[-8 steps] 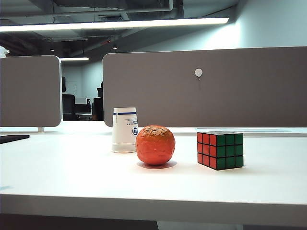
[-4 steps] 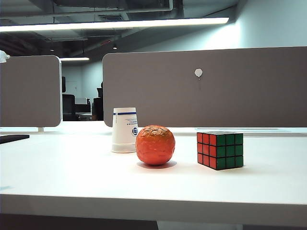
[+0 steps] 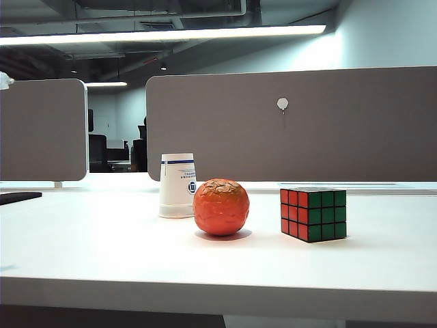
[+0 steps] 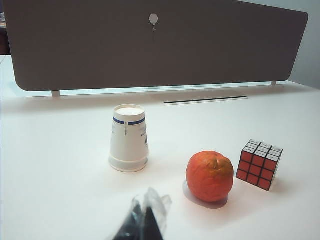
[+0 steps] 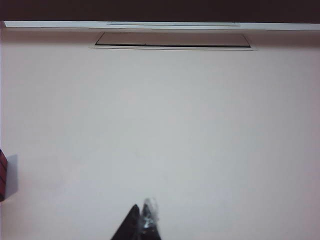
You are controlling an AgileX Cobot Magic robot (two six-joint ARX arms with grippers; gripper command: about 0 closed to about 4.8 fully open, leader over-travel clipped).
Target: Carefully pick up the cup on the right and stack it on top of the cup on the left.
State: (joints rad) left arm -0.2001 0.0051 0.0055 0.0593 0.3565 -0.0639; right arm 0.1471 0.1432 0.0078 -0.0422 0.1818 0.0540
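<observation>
**K:** White surface (image 3: 102, 260), grey partition panels (image 3: 293, 123) along its far edge, dim office behind. Exterior view has no arm in it. Just one cup (image 3: 177, 186), upside down, toward the far edge, with an orange ball (image 3: 220, 207) just beside it on the near right and overlapping it in that view. Puzzle cube (image 3: 313, 214) sits further right, apart from the ball.

**M:** Only one cup? Any second one in the wrist views?

**K:** None in any view. Left wrist view shows the same cup (image 4: 129, 138), mouth down, blue band near its upturned base, plus ball (image 4: 210, 176) and cube (image 4: 259, 164). From there cup and ball are clearly apart, which the exterior view hides.

**M:** Grippers?

**K:** Left gripper (image 4: 142, 222) hangs over the near part of the surface, short of the cup, touching nothing. Fingers pressed together, with clear plastic film on them. Right gripper (image 5: 141, 225) hangs over bare surface to the right of the cube; only a red sliver of the cube (image 5: 2, 175) shows at that frame's edge. Fingers together, pinching nothing. That view also shows a dark cable slot (image 5: 172, 40) by the far edge.
</observation>
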